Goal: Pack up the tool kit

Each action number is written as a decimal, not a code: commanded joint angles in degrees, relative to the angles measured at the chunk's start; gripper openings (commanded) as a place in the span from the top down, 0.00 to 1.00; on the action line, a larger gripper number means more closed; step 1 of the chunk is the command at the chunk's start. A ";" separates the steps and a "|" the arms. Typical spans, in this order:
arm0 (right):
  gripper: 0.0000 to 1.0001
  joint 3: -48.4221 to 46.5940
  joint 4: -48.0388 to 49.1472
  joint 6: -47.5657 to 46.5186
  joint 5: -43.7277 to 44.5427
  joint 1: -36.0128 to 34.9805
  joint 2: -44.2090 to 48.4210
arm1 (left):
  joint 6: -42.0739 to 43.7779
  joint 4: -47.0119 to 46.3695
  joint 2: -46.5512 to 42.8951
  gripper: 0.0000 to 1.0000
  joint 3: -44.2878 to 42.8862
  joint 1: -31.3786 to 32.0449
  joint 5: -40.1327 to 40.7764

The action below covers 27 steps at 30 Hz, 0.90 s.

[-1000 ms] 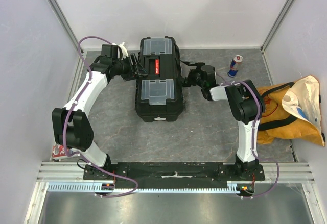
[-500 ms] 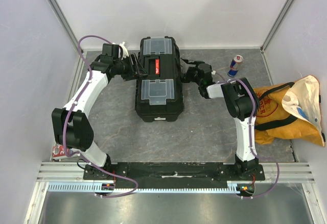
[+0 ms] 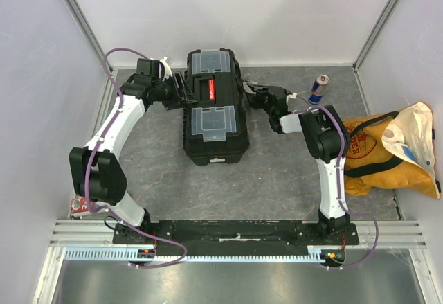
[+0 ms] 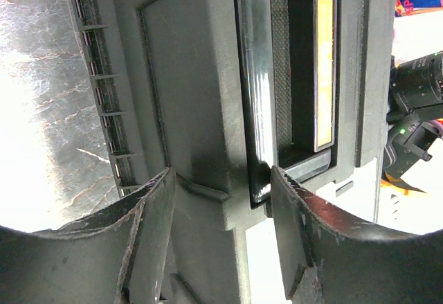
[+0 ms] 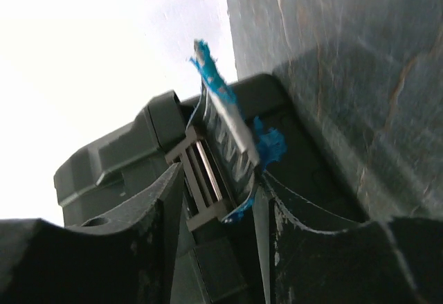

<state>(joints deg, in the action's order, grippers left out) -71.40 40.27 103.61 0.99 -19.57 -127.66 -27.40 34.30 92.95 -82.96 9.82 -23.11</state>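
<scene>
The tool kit (image 3: pixel 213 106) is a black toolbox with two clear-lidded compartments and a red handle label (image 3: pixel 212 89), standing shut in the middle of the mat. My left gripper (image 3: pixel 185 91) is at its left side. In the left wrist view its fingers (image 4: pixel 156 207) clamp a raised part of the lid beside the handle recess (image 4: pixel 304 75). My right gripper (image 3: pixel 250 96) is at the box's right side. In the right wrist view, the right gripper (image 5: pixel 221 179) is closing around the blue latch (image 5: pixel 225 120). No hand tools show.
A blue-silver drink can (image 3: pixel 318 89) stands right of the box, close behind the right arm. A yellow-orange fabric bag (image 3: pixel 387 145) lies at the right edge. White walls with metal posts close in three sides. A small red-white item (image 3: pixel 77 206) sits by the left arm's base.
My right gripper moved left against the box's side and narrowed its jaws around the blue latch. The box shifted slightly left. The left gripper kept its hold.
</scene>
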 commanded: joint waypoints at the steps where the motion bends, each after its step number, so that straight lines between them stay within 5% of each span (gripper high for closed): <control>1: 0.53 0.82 2.27 -7.10 6.83 1.38 3.82 | 2.70 4.28 -1.10 0.38 -0.71 -0.77 2.28; 7: 0.65 0.29 1.66 -12.20 7.09 1.64 4.52 | 3.05 4.28 -1.10 0.38 -0.45 -1.03 2.28; 11: 0.88 -2.42 -2.38 -14.49 5.43 1.82 4.35 | 3.14 4.37 -1.01 0.38 -0.28 -1.12 2.19; 16: 1.00 -4.54 -4.84 -17.64 4.28 1.99 4.08 | 3.31 4.46 -1.10 0.38 -0.45 -1.30 1.93; 27: 1.00 -9.81 -19.96 -40.22 10.95 1.99 13.39 | 3.40 4.81 -0.84 0.38 -5.01 -1.74 0.70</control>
<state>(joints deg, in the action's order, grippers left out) -76.31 26.41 74.76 6.57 -18.00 -121.23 -26.72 36.86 92.82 -84.12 8.91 -22.90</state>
